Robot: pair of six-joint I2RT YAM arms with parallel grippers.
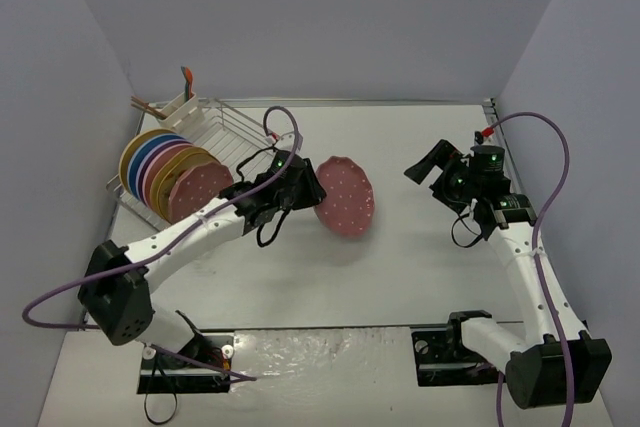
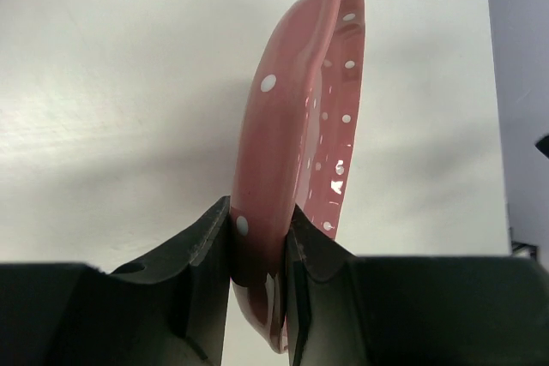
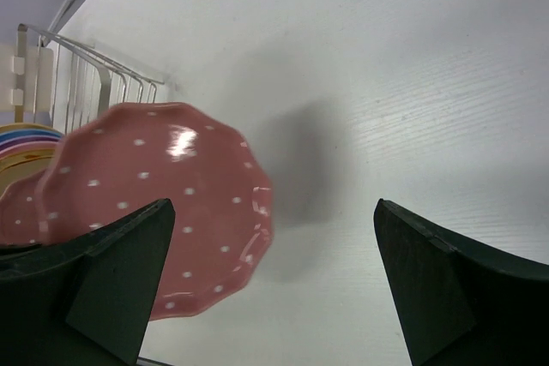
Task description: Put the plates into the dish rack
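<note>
Pink dotted plate (image 1: 345,197) pinched at rim by left gripper (image 2: 257,216), tipped on edge just beside dish rack (image 1: 250,135), likely to suit its slots (other plates (image 1: 150,162) stand there upright); right gripper (image 3: 274,289) spread, empty

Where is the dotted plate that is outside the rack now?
Top view: the dotted plate is near the centre, held on edge by the left gripper, just right of the dish rack.

left arm (image 1: 190,232) stretched forward, left fingers (image 2: 202,246) clamping dotted plate (image 2: 283,126) — right arm (image 1: 520,247) raised, right fingers (image 3: 120,272) wide apart
</note>
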